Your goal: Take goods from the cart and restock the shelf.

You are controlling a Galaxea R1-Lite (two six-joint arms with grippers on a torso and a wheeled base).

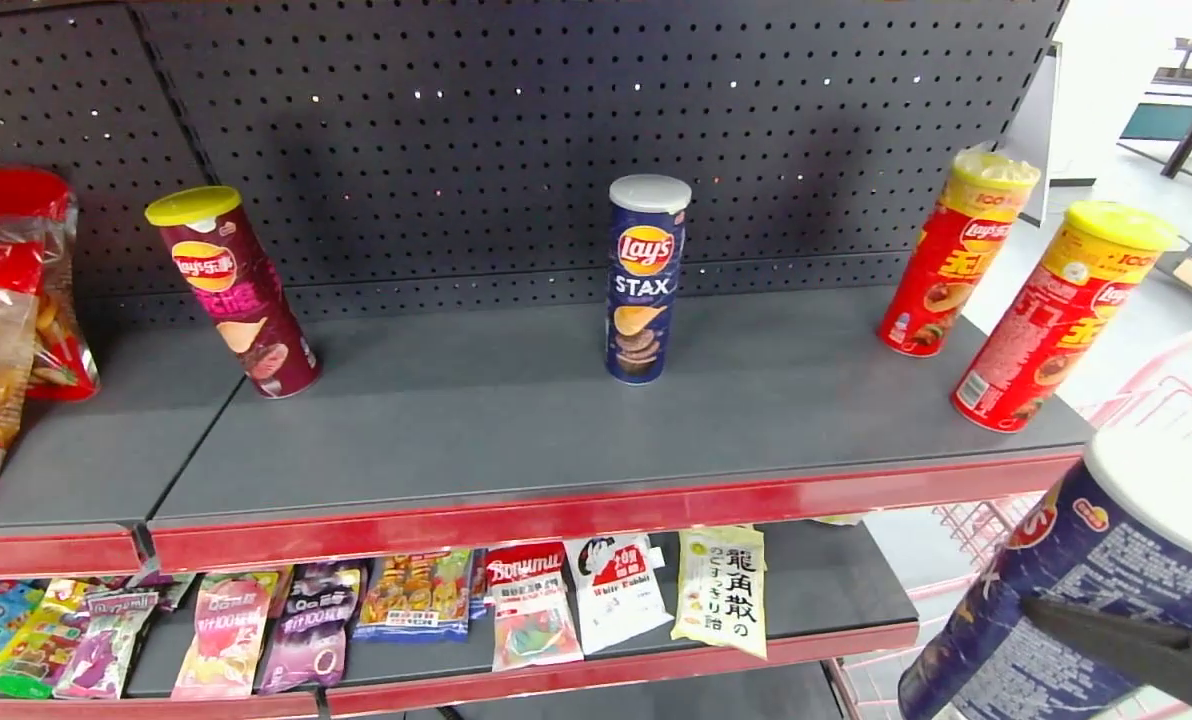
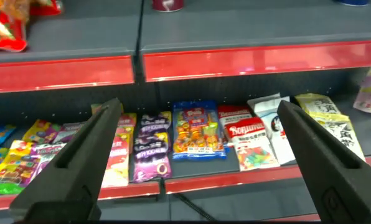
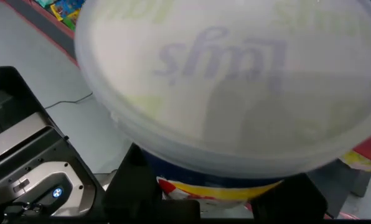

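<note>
Shelf (image 1: 506, 430) grey, red-edged, pegboard (image 1: 556, 100) behind; left jaws spread, right jaws pinching blue can (image 1: 1076, 600).

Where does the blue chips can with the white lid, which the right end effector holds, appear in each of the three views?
Head view: blue chips can at the lower right corner, before the pink cart.
Right wrist view: its white lid seen from above, close to the camera.
Left wrist view: faces the lower shelf's snack bags instead.
Shared landmark: the upper shelf's red edge.
</note>
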